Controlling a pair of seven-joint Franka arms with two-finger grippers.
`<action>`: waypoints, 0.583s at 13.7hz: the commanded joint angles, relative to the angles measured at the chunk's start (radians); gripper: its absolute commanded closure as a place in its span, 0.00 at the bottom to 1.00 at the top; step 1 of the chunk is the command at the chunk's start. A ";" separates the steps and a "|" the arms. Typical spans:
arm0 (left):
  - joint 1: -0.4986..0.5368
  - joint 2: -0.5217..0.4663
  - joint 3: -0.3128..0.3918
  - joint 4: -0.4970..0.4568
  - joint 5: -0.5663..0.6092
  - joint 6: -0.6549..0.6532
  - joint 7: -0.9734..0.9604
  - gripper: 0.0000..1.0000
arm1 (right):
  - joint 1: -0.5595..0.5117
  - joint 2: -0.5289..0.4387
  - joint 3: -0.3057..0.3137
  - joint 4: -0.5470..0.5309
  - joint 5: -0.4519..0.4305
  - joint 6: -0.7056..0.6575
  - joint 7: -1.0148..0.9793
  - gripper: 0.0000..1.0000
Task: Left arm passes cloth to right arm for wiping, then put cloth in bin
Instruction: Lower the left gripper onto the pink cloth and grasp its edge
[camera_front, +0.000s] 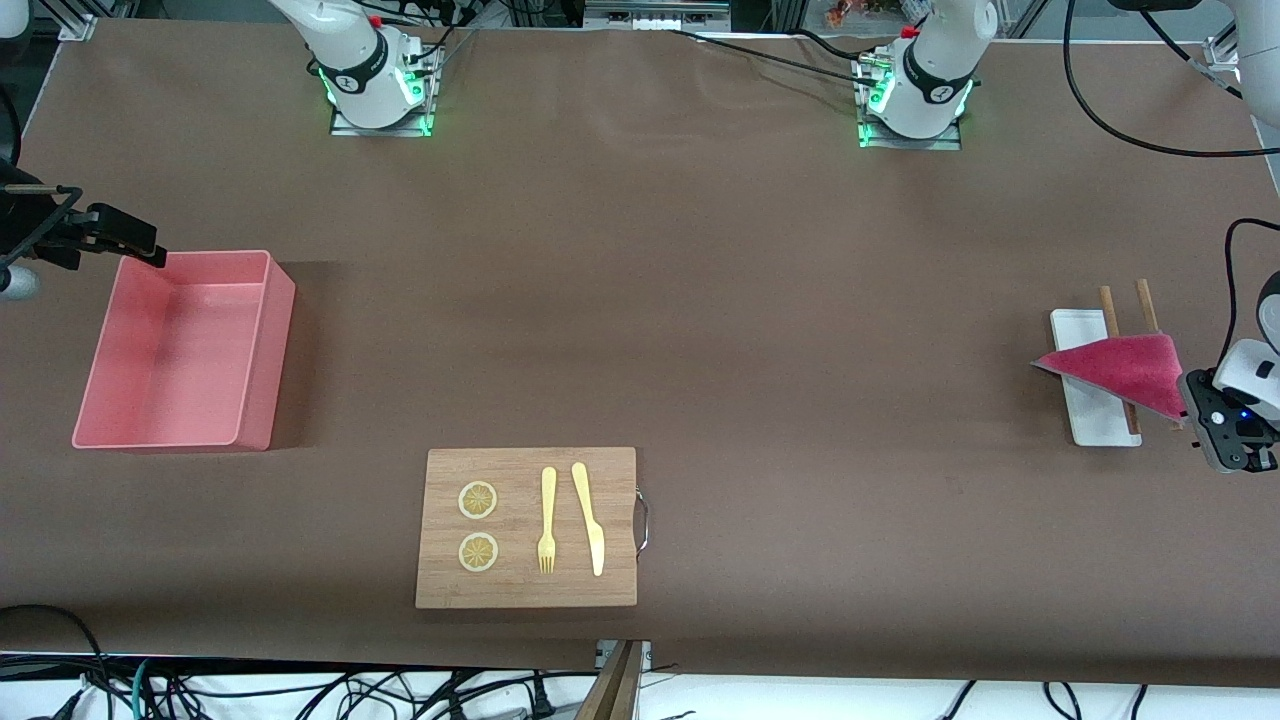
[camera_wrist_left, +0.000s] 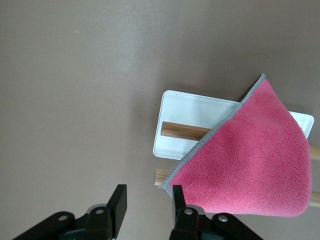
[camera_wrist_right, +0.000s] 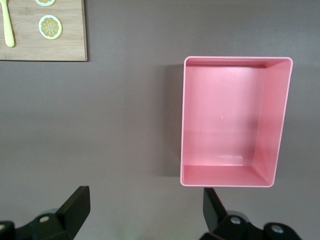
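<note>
The crimson-pink cloth (camera_front: 1120, 368) lies draped over two wooden sticks (camera_front: 1108, 310) on a flat white tray (camera_front: 1100, 425) at the left arm's end of the table. My left gripper (camera_front: 1215, 430) hovers beside the cloth's corner. In the left wrist view the left gripper (camera_wrist_left: 148, 202) is open and empty, with one finger (camera_wrist_left: 178, 199) right beside the cloth's (camera_wrist_left: 250, 160) grey-edged corner. The pink bin (camera_front: 185, 350) stands empty at the right arm's end. My right gripper (camera_front: 130, 238) hangs over the bin's edge; in the right wrist view it (camera_wrist_right: 145, 205) is wide open and empty above the table beside the bin (camera_wrist_right: 225, 120).
A wooden board (camera_front: 527, 527) with two lemon slices (camera_front: 478, 500), a yellow fork (camera_front: 547, 520) and a yellow knife (camera_front: 590, 518) lies near the front camera, mid-table. Its corner shows in the right wrist view (camera_wrist_right: 42, 30). Brown table surface lies between bin and tray.
</note>
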 joint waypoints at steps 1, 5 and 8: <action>0.007 0.013 -0.003 0.022 -0.002 0.000 0.034 0.56 | -0.002 0.000 -0.001 0.013 0.014 -0.003 0.011 0.00; 0.007 0.018 -0.005 0.019 -0.002 -0.007 0.034 0.56 | -0.002 0.000 -0.001 0.013 0.012 -0.003 0.010 0.00; 0.007 0.018 -0.006 0.013 -0.002 -0.014 0.033 0.57 | -0.002 0.001 -0.001 0.013 0.012 -0.003 0.011 0.00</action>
